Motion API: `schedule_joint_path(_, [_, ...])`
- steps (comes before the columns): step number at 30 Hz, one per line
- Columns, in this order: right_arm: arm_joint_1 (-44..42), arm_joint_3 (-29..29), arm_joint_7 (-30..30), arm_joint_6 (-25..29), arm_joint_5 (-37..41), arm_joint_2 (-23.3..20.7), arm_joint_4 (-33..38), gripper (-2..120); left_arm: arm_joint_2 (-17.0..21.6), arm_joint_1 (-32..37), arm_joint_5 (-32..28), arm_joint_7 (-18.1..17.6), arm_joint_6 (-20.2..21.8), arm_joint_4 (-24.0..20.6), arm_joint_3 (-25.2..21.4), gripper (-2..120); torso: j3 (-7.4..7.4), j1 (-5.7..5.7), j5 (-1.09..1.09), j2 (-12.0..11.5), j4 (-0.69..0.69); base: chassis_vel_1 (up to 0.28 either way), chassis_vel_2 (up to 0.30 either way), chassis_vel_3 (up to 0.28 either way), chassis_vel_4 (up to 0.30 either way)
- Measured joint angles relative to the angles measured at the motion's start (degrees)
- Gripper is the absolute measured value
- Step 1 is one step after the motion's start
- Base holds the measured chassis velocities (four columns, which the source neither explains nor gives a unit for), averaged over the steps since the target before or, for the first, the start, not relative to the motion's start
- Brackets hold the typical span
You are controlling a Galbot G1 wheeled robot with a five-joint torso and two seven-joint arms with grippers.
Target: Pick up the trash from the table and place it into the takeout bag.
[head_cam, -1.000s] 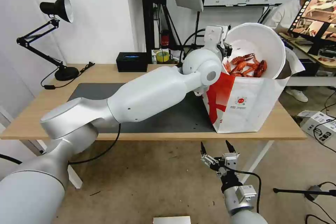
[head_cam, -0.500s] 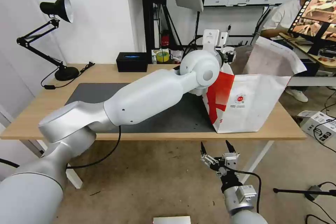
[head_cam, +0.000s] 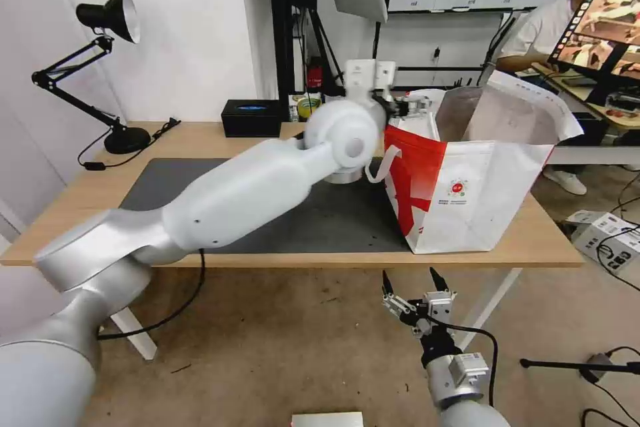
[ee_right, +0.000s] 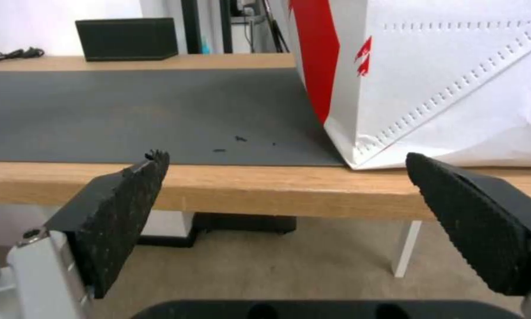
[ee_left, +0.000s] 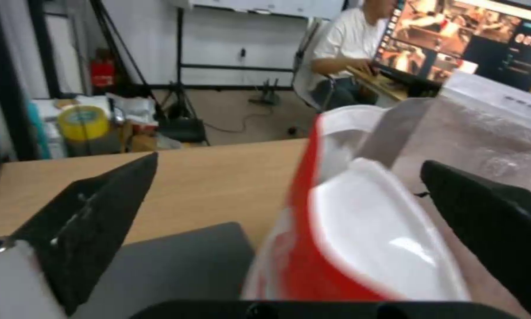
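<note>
The takeout bag (head_cam: 480, 193) stands open on the right end of the table (head_cam: 200, 137), its foil lining showing. My left gripper (head_cam: 408, 105) hovers open at the bag's upper left rim. In the left wrist view the bag's red and white top edge (ee_left: 336, 248) lies between the spread fingers of that gripper (ee_left: 289, 161), and they hold nothing. White plastic trash shows inside the bag's mouth. My right gripper (head_cam: 409, 273) hangs open below the table's front edge, facing the bag's lower corner (ee_right: 442, 79).
A dark grey mat (head_cam: 333, 220) covers the table's middle. A black box (head_cam: 251, 118) and a desk lamp (head_cam: 107, 20) stand along the back left. A yellow tape roll (head_cam: 310, 107) sits behind the table. Cartons and cables lie on the floor at the right (head_cam: 610, 233).
A second ago my left gripper held the bowl of crayfish shells tipped over the bag. The bowl is gone from the gripper, and the arm has drawn back leftward, open.
</note>
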Motion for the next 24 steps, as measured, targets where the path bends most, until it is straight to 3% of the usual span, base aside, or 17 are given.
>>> schedule_joint_path(5, [0.0,0.0,0.0,0.0,0.0,0.0,0.0,100,5.3,3.9,3.1,2.5,-2.8,-3.6,-0.7,114,0.00,0.00,0.00,0.0,0.00,0.000,0.000,0.000,0.000])
schedule_joint_path(8, [0.0,0.0,0.0,0.0,0.0,0.0,0.0,100,10.6,8.5,6.3,7.0,-6.2,-6.1,-2.0,114,0.00,0.00,-0.01,0.0,0.02,0.000,0.000,0.000,0.000])
schedule_joint_path(10, [0.0,0.0,0.0,0.0,0.0,0.0,0.0,100,11.3,9.4,6.8,7.7,-7.0,-6.5,-2.4,114,0.00,0.00,-0.01,0.0,0.02,0.000,0.000,0.000,0.000])
schedule_joint_path(11, [0.0,0.0,0.0,0.0,0.0,0.0,0.0,100,14.4,13.6,8.9,10.2,-11.0,-8.2,-4.4,112,0.00,0.00,-0.01,0.0,0.02,0.000,0.000,0.000,0.000])
schedule_joint_path(12, [0.0,0.0,0.0,0.0,0.0,0.0,0.0,100,14.4,13.6,8.9,10.2,-11.0,-8.2,-4.4,112,0.00,0.00,-0.01,0.0,0.02,0.000,0.000,0.000,0.000])
schedule_joint_path(14, [0.0,0.0,0.0,0.0,0.0,0.0,0.0,100,16.6,17.5,12.2,12.5,-16.1,-9.2,-6.5,109,0.00,0.00,0.00,0.0,0.00,0.000,0.000,0.000,0.000])
schedule_joint_path(20, [0.0,0.0,0.0,0.0,0.0,0.0,0.0,100,19.8,27.5,18.9,15.8,-21.5,-10.5,-12.9,101,-0.01,0.00,0.00,0.0,0.00,0.000,0.000,0.000,0.000])
schedule_joint_path(23, [0.0,0.0,0.0,0.0,0.0,0.0,0.0,100,21.4,38.5,27.4,19.6,-26.4,-10.2,-19.9,100,0.00,0.00,0.00,0.0,0.00,0.000,0.000,0.000,0.000])
schedule_joint_path(24, [0.0,0.0,0.0,0.0,0.0,0.0,0.0,100,21.4,38.5,27.4,19.6,-26.4,-10.2,-19.9,100,0.00,0.00,0.00,0.0,0.00,0.000,0.000,0.000,0.000])
